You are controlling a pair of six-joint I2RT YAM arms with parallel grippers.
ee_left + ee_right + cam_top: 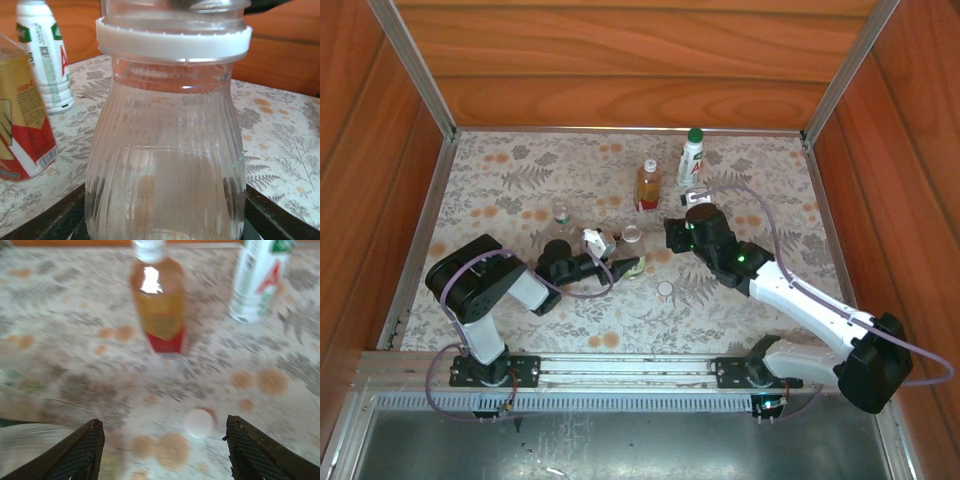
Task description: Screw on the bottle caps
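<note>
Left hand [165, 226] snug around clear bottle [165, 150]

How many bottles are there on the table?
4: a white bottle at the far side, an amber bottle beside it, a clear bottle farther left, and a ribbed bottle in the left gripper. Others may be hidden.

A robot test cell or lab rig; wood-grain panels [620, 60] with aluminium framing [415, 70] box in a floral-clothed bench [520, 170]; left arm [485, 290] and right arm [810, 305] bolt onto a metal rail [620, 368].
</note>
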